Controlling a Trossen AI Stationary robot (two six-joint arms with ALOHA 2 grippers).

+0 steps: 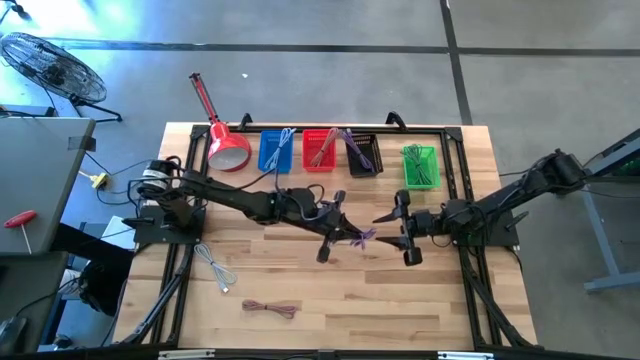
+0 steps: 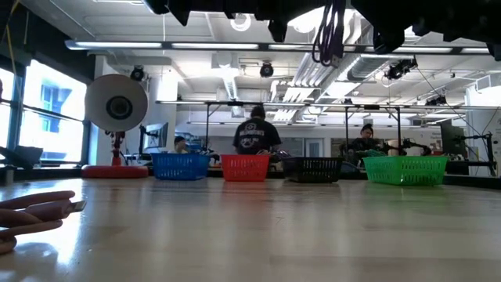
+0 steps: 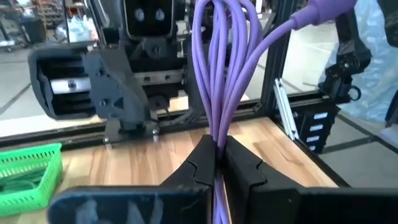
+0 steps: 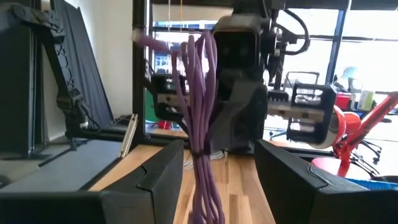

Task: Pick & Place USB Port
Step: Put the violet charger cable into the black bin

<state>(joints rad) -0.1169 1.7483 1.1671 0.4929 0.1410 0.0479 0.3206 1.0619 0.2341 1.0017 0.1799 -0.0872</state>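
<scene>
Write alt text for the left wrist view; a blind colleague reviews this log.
The left claw is shut on a looped purple USB cable above the light wooden table. The open right claw faces it; a green plastic basket sits nearby.

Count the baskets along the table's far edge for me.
4, in one row: blue basket, then red basket, black basket and green basket, going from the left arm's side to the right's. None looks hidden.
</scene>
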